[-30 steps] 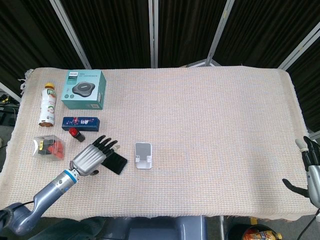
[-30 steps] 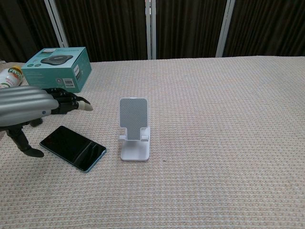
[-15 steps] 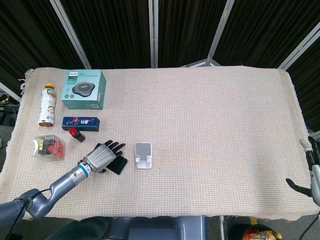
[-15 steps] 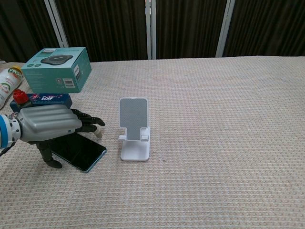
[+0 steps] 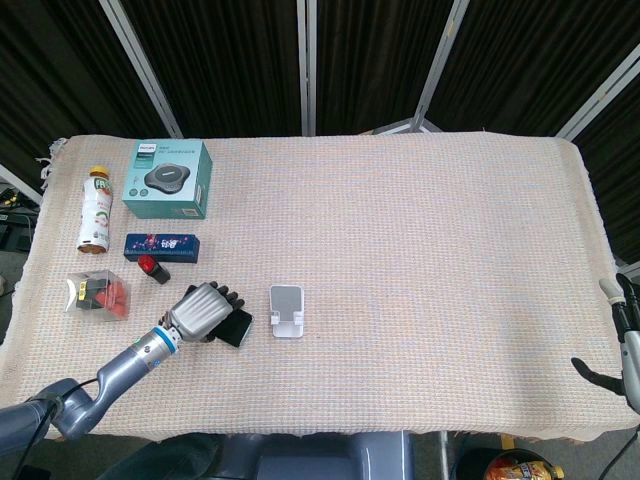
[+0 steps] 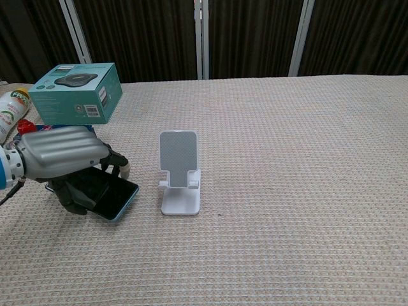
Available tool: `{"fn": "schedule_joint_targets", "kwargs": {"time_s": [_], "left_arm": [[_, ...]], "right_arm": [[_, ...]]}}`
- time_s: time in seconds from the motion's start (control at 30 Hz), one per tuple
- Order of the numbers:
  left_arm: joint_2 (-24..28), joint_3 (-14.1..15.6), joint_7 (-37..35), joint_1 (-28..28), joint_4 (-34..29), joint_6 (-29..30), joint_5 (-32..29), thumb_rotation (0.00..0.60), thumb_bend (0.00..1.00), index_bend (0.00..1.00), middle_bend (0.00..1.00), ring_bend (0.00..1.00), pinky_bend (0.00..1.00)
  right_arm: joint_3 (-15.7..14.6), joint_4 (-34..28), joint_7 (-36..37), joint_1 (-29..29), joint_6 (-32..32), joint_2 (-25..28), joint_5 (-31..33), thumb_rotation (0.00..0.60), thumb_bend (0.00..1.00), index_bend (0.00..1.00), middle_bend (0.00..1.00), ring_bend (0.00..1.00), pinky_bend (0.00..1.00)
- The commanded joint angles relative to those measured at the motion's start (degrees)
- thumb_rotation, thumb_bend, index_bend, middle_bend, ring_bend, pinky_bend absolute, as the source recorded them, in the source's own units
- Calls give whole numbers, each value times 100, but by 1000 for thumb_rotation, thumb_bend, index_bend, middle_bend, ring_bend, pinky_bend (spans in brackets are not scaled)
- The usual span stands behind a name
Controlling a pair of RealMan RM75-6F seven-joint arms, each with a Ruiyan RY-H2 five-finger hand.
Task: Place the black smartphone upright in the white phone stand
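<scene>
The black smartphone (image 5: pixel 240 328) (image 6: pixel 116 196) lies on the cloth left of the white phone stand (image 5: pixel 287 311) (image 6: pixel 180 172), its right edge tipped slightly up. My left hand (image 5: pixel 200 312) (image 6: pixel 60 153) covers most of the phone; the fingers curl over its far edge and the thumb sits at its near side, gripping it. The stand is upright and holds nothing, a short gap from the phone. My right hand (image 5: pixel 622 335) shows only at the table's right edge in the head view, fingers apart and holding nothing.
A teal box (image 5: pixel 167 179) (image 6: pixel 78 91), a bottle (image 5: pixel 95 208) (image 6: pixel 9 111), a dark blue box (image 5: pixel 160 245), a small red-capped item (image 5: pixel 152 268) and a clear box with red pieces (image 5: pixel 96 293) crowd the left side. The woven cloth (image 5: pixel 430 250) runs right of the stand.
My left hand has dropped onto the phone and its fingers have curled from outstretched to wrapped around it. The phone's right edge has tipped up. The right hand has barely moved.
</scene>
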Motion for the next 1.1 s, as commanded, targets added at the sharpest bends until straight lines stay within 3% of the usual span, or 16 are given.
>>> {"fn": "schedule_joint_targets", "kwargs": {"time_s": [0.03,0.27,0.37,0.53,0.67,1.1], "left_arm": [[263,1,0,40,-241,267,98,600,14,561,460,486,475],[535,-78,404,53,-433,764,372,600,3,568,460,486,473],[692,-211,862,-39,-507,1241,820,600,1,566,460,486,471],[919,-347,1818,-435,-524,1452,1659,600,0,541,449,486,461],[902,-422,2671,-1026,-161,1171,2449,600,0,519,433,479,440],[398,-239,3345,-1499,152,474,2741,600,0,487,396,440,381]], "right_arm": [[-6,-10,9,-7,12,7,-19,600,0,0,0,0,0],[-13,-33,56,-26,46,31,-60,600,0,0,0,0,0],[-20,-49,92,-37,59,50,-80,600,0,0,0,0,0],[-31,-55,135,-43,57,77,-107,600,0,0,0,0,0],[-13,-13,210,-58,71,103,-54,600,0,0,0,0,0],[9,47,329,-51,28,131,24,600,0,0,0,0,0]]}}
